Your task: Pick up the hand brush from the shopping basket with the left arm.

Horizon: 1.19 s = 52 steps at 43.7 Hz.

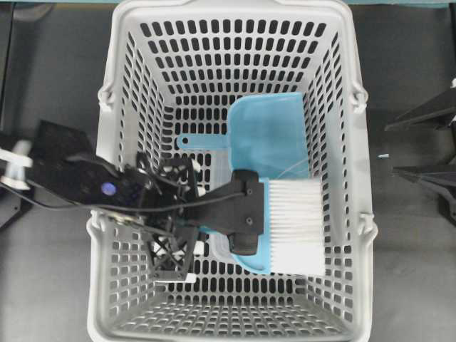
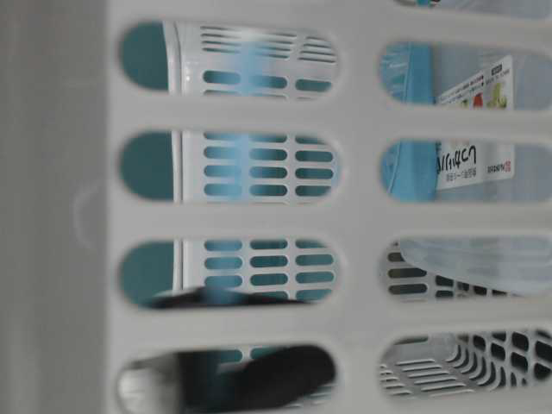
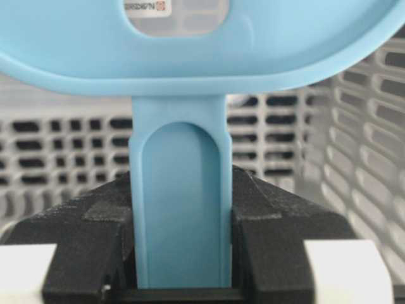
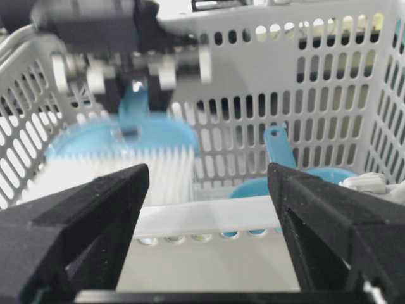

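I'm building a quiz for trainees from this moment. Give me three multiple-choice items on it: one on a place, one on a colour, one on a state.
1. Where is the dustpan?
A. inside the basket
B. on the table outside it
C. in the right gripper

2. What colour are the brush bristles?
A. black
B. white
C. blue

3. What is the left gripper doing?
A. standing open, empty
B. closed on the brush handle
C. closed on the basket rim

Answers:
1 A: the overhead view shows it on the basket floor.
2 B: a white bristle block shows from overhead.
3 B: the left wrist view shows the fingers pressed on both sides of the blue handle.
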Available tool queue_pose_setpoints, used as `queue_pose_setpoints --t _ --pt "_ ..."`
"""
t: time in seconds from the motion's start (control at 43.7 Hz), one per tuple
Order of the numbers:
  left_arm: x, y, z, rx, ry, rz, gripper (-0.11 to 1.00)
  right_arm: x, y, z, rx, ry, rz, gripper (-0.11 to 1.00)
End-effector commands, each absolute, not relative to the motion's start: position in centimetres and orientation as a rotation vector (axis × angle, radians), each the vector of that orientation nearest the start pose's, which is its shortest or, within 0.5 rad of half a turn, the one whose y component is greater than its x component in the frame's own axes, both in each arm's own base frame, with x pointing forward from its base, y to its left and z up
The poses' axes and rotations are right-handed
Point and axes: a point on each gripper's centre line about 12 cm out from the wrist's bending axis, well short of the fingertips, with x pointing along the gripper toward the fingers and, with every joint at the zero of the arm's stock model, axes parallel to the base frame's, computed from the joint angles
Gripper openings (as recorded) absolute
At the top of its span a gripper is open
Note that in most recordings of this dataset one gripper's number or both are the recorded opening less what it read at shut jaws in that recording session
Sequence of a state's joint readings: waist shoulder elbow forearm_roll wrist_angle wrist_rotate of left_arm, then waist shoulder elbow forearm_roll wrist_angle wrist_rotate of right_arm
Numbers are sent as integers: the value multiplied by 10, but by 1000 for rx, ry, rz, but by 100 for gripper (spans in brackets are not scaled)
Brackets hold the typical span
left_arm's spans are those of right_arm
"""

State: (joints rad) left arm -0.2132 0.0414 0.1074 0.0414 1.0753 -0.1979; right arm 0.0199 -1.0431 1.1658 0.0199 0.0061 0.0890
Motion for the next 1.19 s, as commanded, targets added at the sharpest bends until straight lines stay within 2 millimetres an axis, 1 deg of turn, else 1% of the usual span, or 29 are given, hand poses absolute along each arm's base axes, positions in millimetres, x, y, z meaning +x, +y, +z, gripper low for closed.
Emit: queue_pose_setpoints --t 0.0,0.114,0.206,0.389,0.481,0.87,1.007,1.168 --pt "394 -81 333 19 1161 -70 22 187 4 281 112 116 16 73" --pt "390 -79 368 38 1143 -82 22 187 4 281 112 116 15 73" --pt "390 -78 376 42 1152 -80 22 187 4 281 112 116 15 73" --pt "395 -80 365 43 1181 -76 22 187 4 281 114 118 15 73" --pt "397 -80 363 43 1186 -75 22 187 4 281 114 116 15 73" --pt "397 -79 363 14 1188 -54 22 187 4 281 112 116 15 73" --pt "398 -75 362 -39 1192 -12 22 187 4 281 112 116 15 73" --pt "398 -72 360 -47 1197 -2 22 187 4 281 112 118 15 73"
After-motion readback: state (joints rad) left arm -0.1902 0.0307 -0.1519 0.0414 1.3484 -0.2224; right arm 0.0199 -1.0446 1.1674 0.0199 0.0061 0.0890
